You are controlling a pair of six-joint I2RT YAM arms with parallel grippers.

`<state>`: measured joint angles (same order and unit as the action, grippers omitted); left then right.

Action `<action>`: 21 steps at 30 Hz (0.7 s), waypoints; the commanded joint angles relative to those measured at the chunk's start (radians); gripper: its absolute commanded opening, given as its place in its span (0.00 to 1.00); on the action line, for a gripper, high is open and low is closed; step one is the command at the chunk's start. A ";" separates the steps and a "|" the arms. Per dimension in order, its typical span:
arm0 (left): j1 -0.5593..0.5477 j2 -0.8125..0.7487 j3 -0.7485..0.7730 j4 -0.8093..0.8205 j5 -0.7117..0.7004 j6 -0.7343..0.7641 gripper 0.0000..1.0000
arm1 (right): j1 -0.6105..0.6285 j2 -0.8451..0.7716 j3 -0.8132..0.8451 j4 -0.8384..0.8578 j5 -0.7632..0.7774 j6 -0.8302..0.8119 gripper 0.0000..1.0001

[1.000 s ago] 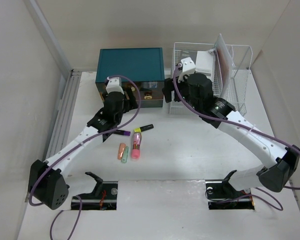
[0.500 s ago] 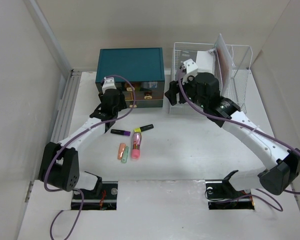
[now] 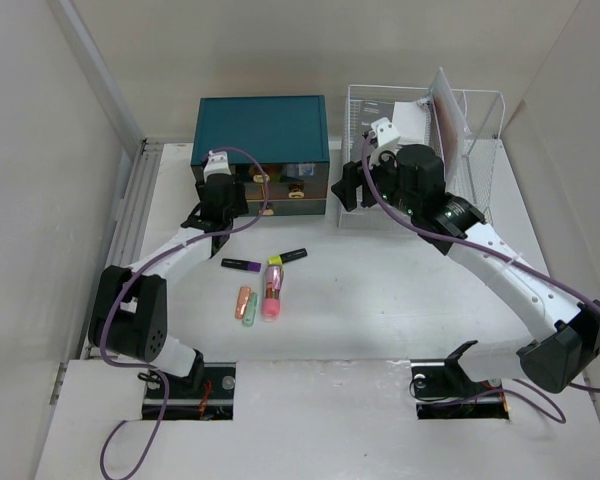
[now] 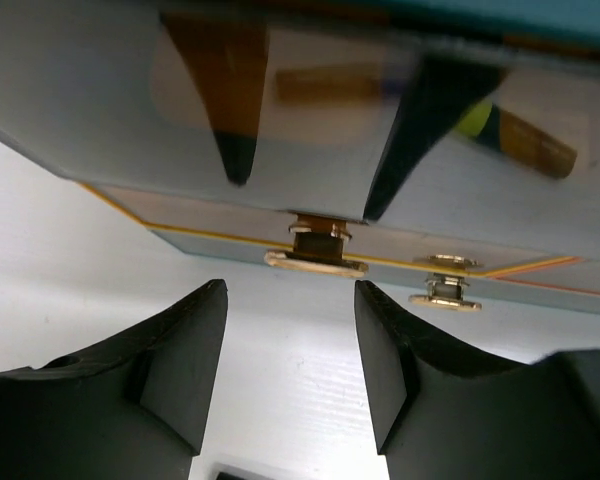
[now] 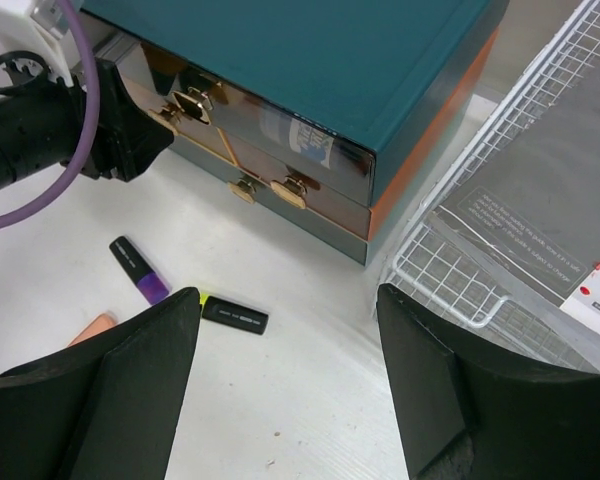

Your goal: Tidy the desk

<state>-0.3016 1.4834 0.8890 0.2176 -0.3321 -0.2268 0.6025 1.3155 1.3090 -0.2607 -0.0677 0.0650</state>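
1. the white bench [image 3: 380,300] fills the floor of the walled cell and carries everything, with both arms bolted at its near edge.
2. we see the teal drawer box [image 3: 263,125] standing against the bench's far edge, left of the middle, its drawer fronts facing the near edge.
3. the wire rack [image 3: 475,150] sits in the far right corner, just beside the box, with papers [image 5: 540,190] lying in it.
4. the right pincer [image 5: 288,295] hangs above the bench in front of the gap between box and rack, fingers wide apart with nothing between them.
5. the left pincer [image 4: 290,290] is low at the box's front, near its left end, fingers apart.
6. four highlighters [image 3: 271,290] and a larger pink bottle-like thing lie loose around the bench's middle, left of centre.
7. a gold handle [image 4: 315,262] on a drawer sits just ahead of the left fingertips; we cannot tell whether they touch it.
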 commanded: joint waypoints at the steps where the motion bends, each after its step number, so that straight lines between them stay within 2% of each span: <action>1: 0.012 -0.015 0.027 0.089 0.022 0.038 0.50 | -0.006 -0.032 -0.001 0.055 -0.023 -0.002 0.76; 6: 0.030 0.004 0.018 0.138 0.031 0.047 0.50 | -0.006 -0.022 -0.001 0.055 -0.023 0.007 0.76; 21: 0.030 0.044 0.036 0.138 0.062 0.047 0.55 | -0.006 -0.013 -0.001 0.055 -0.023 0.007 0.76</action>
<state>-0.2794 1.5276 0.8906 0.3050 -0.2825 -0.1837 0.6022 1.3155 1.3090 -0.2607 -0.0792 0.0673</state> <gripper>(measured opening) 0.544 0.763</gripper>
